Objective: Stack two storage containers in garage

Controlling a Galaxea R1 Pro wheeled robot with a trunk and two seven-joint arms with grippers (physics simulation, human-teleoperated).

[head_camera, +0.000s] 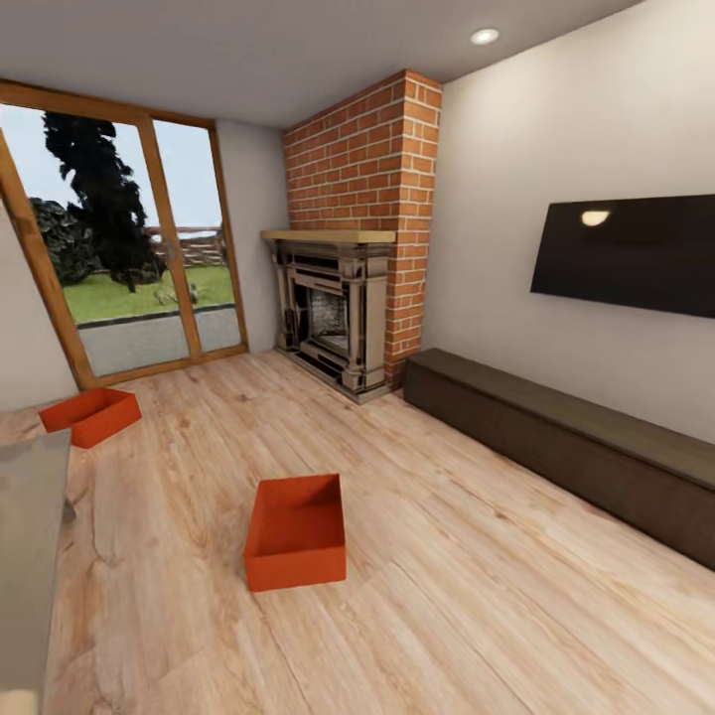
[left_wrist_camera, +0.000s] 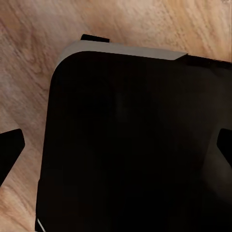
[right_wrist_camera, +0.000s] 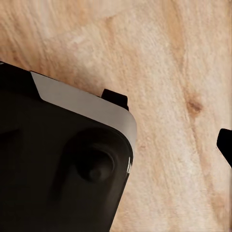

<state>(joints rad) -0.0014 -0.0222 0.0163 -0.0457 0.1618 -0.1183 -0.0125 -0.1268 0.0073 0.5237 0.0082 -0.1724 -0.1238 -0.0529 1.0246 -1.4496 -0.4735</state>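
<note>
Both wrist cams just look down past the robot's dark base (left_wrist_camera: 135, 145) at the wood-plank floor (right_wrist_camera: 169, 72), so I honestly can't tell whether either gripper is open or clenched. Main risk I'd guess: rolling in and bumping the nearer storage container (head_camera: 296, 531), since it's low and lidless. It's orange-red and well out from the brick fireplace (head_camera: 343, 308); the other container (head_camera: 91, 414) sits by the glass doors (head_camera: 149, 268), left of the fireplace.
</note>
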